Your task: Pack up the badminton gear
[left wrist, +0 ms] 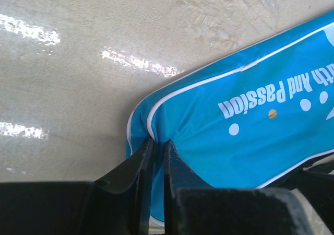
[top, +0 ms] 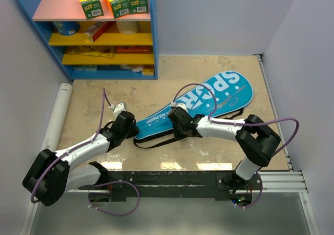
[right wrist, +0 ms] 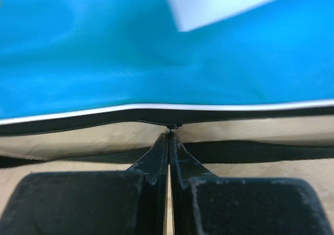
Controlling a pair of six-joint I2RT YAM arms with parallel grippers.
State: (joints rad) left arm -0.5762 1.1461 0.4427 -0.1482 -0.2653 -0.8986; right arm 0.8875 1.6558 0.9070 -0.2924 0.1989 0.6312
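Note:
The long blue bag (top: 219, 96) lettered "SPORT" lies diagonally across the beige table, wide end at the far right and narrow end towards the near left. My left gripper (top: 133, 128) is shut on the fabric at the narrow end (left wrist: 250, 125), and the cloth puckers between the two fingers (left wrist: 158, 141). My right gripper (top: 177, 124) is at the bag's near long edge. In the right wrist view its fingers (right wrist: 169, 134) are pressed together on the small zipper pull (right wrist: 173, 125), below the bag's white-piped black edge (right wrist: 130, 52).
A black carry strap (top: 156, 141) trails from the bag towards the near edge, and it also crosses behind my right fingers (right wrist: 261, 150). A blue shelf unit (top: 94, 31) with orange-green boxes (top: 112, 0) stands at the back left. A white tube (top: 57, 115) lies along the left edge.

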